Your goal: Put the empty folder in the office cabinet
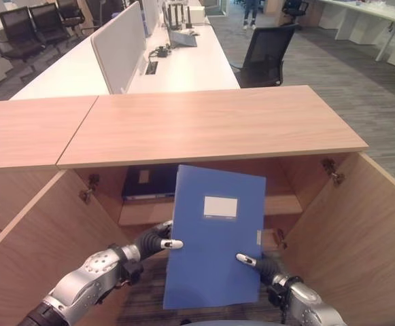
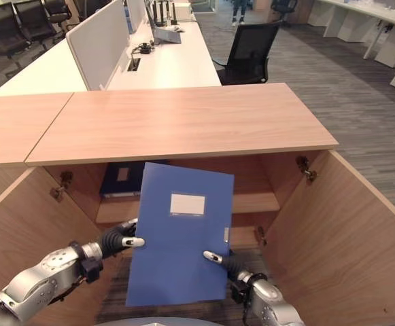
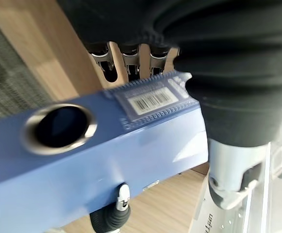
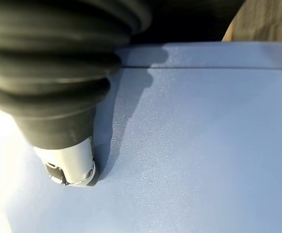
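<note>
Nearest, the left hand (image 1: 153,241) at eight o'clock is open around the blue folder's spine edge, thumb on the cover and fingers behind. The right hand (image 1: 260,263) at five o'clock pinches the opposite edge, thumb on the cover. The folder hangs upright, tilted, before the open cabinet (image 1: 211,125). At ten o'clock a dark binder (image 1: 146,182) lies on the shelf (image 1: 282,204). Carrying is in hand; next, I judge, push forward onto that shelf.
</note>
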